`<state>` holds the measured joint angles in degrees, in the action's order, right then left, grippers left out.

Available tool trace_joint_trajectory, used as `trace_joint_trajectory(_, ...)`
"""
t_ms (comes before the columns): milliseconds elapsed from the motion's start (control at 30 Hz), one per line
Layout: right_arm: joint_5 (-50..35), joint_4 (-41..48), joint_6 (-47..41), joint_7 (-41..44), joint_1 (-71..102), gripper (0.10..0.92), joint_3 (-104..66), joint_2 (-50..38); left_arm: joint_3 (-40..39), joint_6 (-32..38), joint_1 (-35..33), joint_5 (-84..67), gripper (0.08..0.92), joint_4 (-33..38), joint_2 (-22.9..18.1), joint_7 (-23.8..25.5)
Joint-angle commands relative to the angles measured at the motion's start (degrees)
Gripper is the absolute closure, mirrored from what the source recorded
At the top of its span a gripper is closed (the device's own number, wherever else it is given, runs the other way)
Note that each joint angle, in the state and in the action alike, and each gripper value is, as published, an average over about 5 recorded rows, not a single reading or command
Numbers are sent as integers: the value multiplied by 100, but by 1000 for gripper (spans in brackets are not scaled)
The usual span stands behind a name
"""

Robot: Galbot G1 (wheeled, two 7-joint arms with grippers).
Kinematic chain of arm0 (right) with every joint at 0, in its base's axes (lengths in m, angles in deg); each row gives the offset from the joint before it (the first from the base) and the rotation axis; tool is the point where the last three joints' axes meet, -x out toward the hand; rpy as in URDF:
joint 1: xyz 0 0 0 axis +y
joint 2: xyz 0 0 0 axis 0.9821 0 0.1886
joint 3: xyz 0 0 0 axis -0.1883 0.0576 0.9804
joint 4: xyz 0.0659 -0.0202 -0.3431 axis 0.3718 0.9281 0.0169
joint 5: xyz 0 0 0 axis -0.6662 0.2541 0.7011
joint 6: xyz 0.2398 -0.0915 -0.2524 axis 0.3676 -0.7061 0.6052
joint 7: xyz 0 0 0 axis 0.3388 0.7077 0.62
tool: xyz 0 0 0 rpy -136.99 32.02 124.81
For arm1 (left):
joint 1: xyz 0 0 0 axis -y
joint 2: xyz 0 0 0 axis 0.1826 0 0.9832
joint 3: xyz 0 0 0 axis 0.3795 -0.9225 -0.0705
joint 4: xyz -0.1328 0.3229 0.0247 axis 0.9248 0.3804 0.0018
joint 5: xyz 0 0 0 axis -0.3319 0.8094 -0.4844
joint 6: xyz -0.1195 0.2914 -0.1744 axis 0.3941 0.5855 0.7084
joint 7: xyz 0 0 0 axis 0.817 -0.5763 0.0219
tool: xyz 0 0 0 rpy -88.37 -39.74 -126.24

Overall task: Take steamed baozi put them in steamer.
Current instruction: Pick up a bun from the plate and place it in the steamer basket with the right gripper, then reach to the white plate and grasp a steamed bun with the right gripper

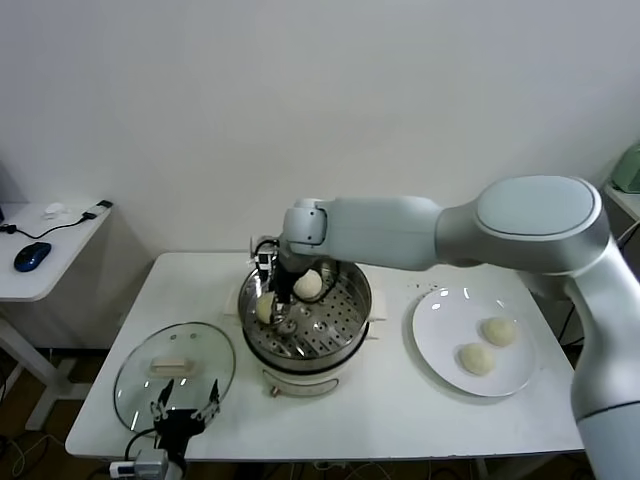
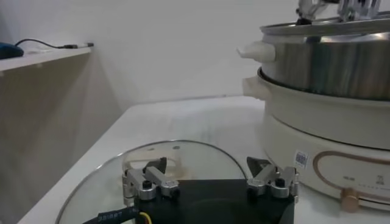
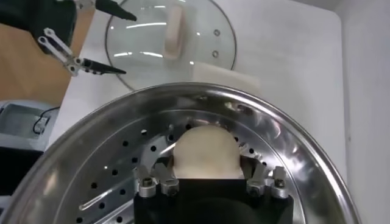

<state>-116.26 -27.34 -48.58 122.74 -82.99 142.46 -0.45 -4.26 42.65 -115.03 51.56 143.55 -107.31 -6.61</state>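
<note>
The steamer [image 1: 356, 316] stands mid-table, its perforated tray [image 3: 103, 176] bare in places. Two steamed baozi lie inside: one at the far side [image 1: 309, 285], one at the left [image 1: 264, 309]. My right gripper [image 1: 273, 304] reaches down into the pot at the left bun. In the right wrist view this baozi [image 3: 205, 151] rests on the tray between the spread fingers of the right gripper [image 3: 207, 161], which is open around it. Two more baozi [image 1: 499, 331] [image 1: 476, 358] sit on the white plate [image 1: 438, 335]. My left gripper [image 1: 186, 408] hangs open and empty at the table's front left.
The round glass lid [image 1: 138, 372] lies flat left of the steamer, under the left gripper [image 2: 206, 163]. The steamer's white base and handle [image 2: 317, 131] rise close beside it. A side desk with a blue mouse [image 1: 32, 256] stands farther left.
</note>
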Motion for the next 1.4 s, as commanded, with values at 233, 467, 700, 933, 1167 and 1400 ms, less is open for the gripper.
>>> trace_joint_trajectory(233,200,-310,632,828,-726,203,105,-516,9,7,-21,-5,177,36,1,0)
trace_joint_trajectory(467,215,-1094,1387,2108,-2105,203,853,-2035,-8,3,-27,11,177,88,-21,2)
trace_joint_trajectory(700,1422,-2002,1732,2330,-2745,202,1822,-4088,-14,31,-68,41,177,98,-23,-2)
trace_joint_trajectory(933,2811,-1754,1962,2315,-1758,203,1610,-5438,7,45,-73,57,177,81,-43,-4)
trace_joint_trajectory(1167,3738,-1386,1898,2199,164,203,110,-5852,80,46,-125,82,177,120,-68,-2)
trace_joint_trajectory(1400,4220,-1001,1709,1957,1744,203,-1156,-5815,159,64,-206,103,177,149,-51,-1)
